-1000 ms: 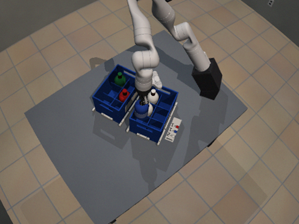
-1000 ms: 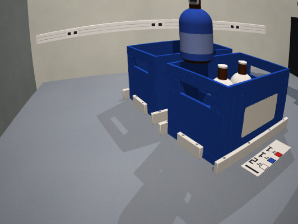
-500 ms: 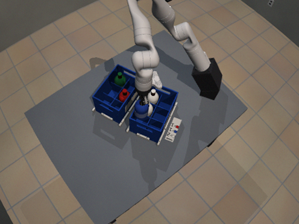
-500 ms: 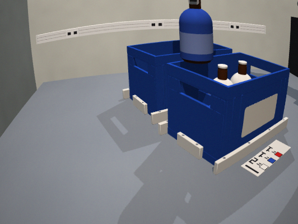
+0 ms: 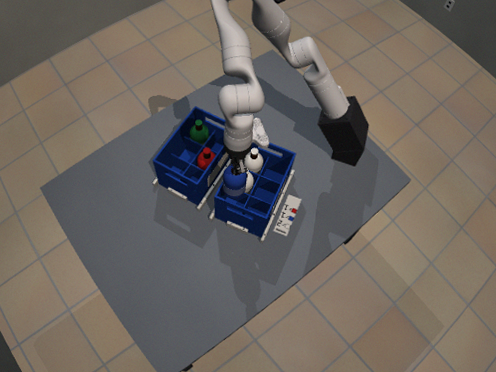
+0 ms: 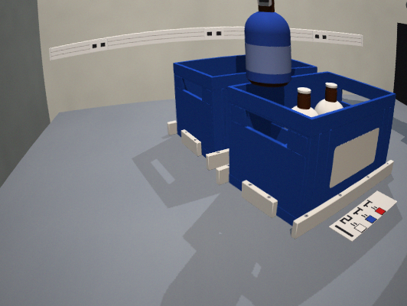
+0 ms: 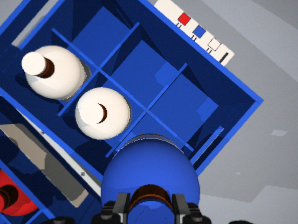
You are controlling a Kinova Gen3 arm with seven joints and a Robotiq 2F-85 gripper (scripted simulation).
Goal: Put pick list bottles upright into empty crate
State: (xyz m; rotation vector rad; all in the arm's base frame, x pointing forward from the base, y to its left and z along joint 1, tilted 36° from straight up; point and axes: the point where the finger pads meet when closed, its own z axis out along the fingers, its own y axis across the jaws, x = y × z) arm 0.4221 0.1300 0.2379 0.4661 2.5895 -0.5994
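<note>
My gripper (image 5: 238,165) (image 6: 265,3) (image 7: 150,206) is shut on the neck of a blue bottle (image 5: 234,179) (image 6: 268,57) (image 7: 150,170). The bottle hangs upright above the front end of the crate beside the pick list (image 5: 231,212) (image 6: 268,164) (image 7: 262,101), over the row with two white bottles. The far white bottle (image 5: 253,162) (image 6: 330,107) (image 7: 60,75) and the middle white bottle (image 5: 250,183) (image 6: 304,112) (image 7: 105,122) stand there. The pick list (image 5: 281,228) (image 6: 346,234) (image 7: 226,61) reads white 2, blue 1, red 1. The other row's compartments are empty.
The other crate (image 5: 165,173) (image 6: 196,115) stands alongside, holding a green bottle (image 5: 199,132) and a red bottle (image 5: 206,160) (image 7: 20,202). Low white strips (image 5: 277,208) (image 6: 344,196) line the crates' bases. Compartment dividers and high walls surround the space below the blue bottle.
</note>
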